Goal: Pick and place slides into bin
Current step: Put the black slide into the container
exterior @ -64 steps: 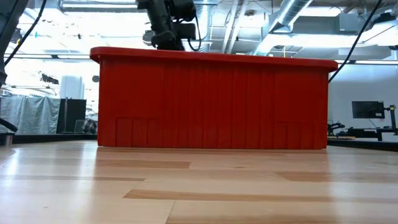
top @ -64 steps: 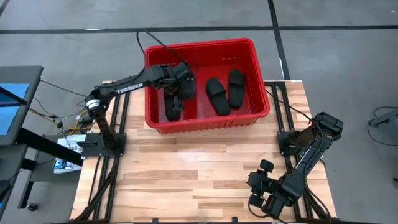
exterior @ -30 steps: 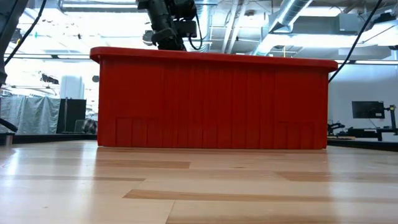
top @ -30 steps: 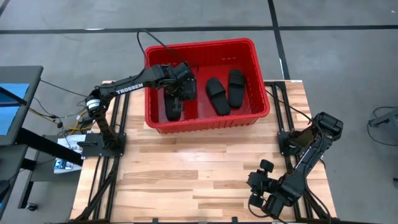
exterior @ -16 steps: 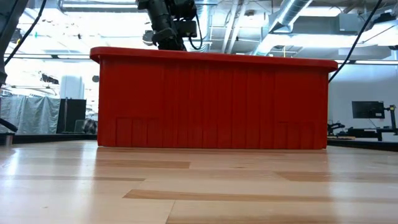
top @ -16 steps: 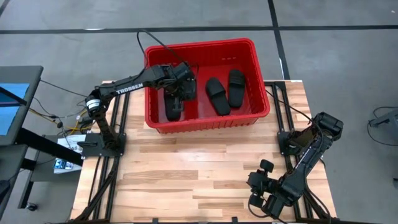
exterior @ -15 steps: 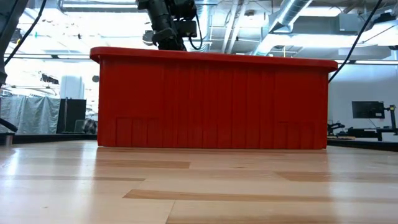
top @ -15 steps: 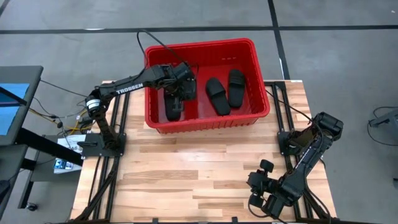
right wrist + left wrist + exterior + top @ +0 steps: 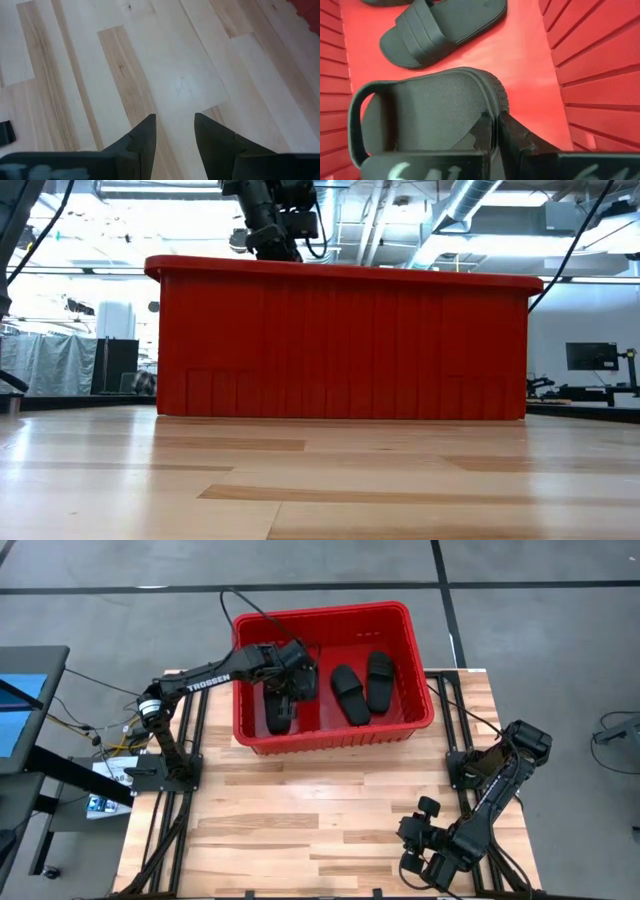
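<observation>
left tool [image 9: 492, 142] clenched on a slide [image 9: 430, 112] inside the red bin [image 9: 330, 736]; right tool [image 9: 172, 135] released over the table [image 9: 165, 75].

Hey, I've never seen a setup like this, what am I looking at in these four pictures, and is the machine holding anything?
It is a robot with two dark arms at a wooden table, each ending in a two-finger gripper.

The overhead picture shows the whole table. The level picture looks across the tabletop at the side of the red bin. The other two come from cameras on each arm's wrist.

The bin sits at the table's far edge. Two black slides lie side by side inside it. The left gripper reaches into the bin, shut on the edge of a third slide, up near the height of the bin's rim.

The right gripper waits over bare wood near the table's front right corner, open and holding nothing.

A fourth slide is not visible.
</observation>
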### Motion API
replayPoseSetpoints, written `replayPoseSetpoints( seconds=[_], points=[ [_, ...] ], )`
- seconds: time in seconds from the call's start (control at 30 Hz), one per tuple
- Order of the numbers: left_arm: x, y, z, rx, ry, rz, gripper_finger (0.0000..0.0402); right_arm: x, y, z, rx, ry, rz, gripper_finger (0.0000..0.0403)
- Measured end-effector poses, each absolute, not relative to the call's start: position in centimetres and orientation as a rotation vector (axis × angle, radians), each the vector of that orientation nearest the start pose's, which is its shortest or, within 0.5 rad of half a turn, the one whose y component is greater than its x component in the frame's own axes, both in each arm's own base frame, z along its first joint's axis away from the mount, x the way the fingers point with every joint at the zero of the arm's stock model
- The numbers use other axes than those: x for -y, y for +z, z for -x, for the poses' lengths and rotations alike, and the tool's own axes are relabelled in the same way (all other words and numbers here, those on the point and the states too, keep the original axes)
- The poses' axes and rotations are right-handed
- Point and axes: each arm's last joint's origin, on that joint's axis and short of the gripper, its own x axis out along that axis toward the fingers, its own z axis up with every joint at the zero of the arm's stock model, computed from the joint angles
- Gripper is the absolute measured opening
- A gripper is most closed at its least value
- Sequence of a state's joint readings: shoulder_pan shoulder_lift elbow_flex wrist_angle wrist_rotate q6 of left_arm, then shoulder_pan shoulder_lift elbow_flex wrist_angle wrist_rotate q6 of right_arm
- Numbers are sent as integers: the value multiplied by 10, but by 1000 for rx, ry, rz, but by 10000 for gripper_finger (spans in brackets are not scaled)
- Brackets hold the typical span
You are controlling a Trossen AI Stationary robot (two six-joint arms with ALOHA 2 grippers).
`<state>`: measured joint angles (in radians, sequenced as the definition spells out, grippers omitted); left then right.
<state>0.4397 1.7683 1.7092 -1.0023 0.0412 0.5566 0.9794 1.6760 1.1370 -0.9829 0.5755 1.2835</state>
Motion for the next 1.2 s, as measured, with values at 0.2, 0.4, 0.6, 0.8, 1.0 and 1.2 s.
replayPoseSetpoints(
  seconds=[0.2, 0.4, 0.6, 0.8, 1.0, 1.2],
  points=[
    [-155, 323, -333, -1096, 57, -243, 0, -235, 200, -176, -1010, -373, -78, 124],
    [-155, 323, -333, -1098, 58, -241, 0, -235, 200, -177, -1010, -373, -78, 124],
    [-154, 323, -332, -1101, 65, -226, 0, -235, 200, -177, -1010, -373, -78, 124],
    [-154, 323, -332, -1103, 66, -223, 0, -235, 200, -176, -1010, -373, -78, 124],
    [-154, 323, -332, -1103, 66, -223, 0, -235, 200, -177, -1010, -373, -78, 124],
    [-154, 323, -332, -1102, 67, -223, 0, -235, 200, -177, -1010, -373, -78, 124]
  ],
)
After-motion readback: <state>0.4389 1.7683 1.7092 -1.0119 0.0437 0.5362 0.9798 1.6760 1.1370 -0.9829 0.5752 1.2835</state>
